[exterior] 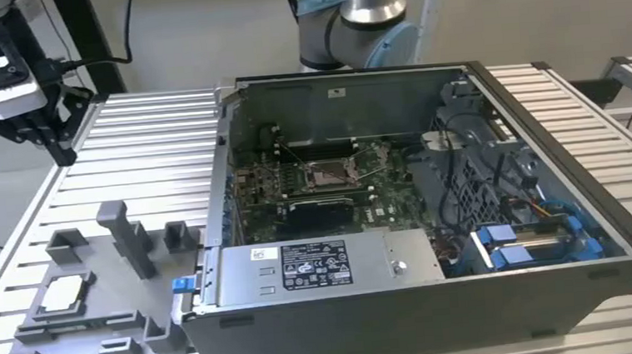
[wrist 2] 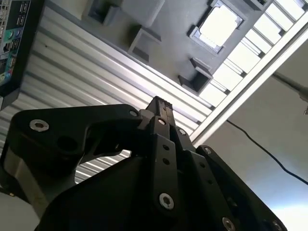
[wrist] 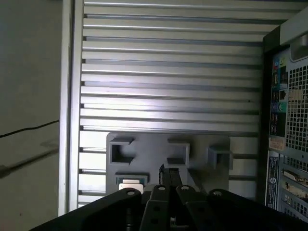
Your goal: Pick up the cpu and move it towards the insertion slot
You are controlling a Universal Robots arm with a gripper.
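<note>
Tool (exterior: 49,139) closed together, empty, over slatted table (exterior: 147,155); cpu (exterior: 63,293) in grey tray (exterior: 93,330) beside computer case (exterior: 415,312).

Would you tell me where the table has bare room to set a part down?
The slatted table is bare between the grey tray and the gripper, beside the computer case. The tray, with its blocks and cpu, is crowded.

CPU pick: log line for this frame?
cpu: lying in grey tray, not picked | gripper: shut, empty, apart from cpu | insertion slot: inside open case
</note>
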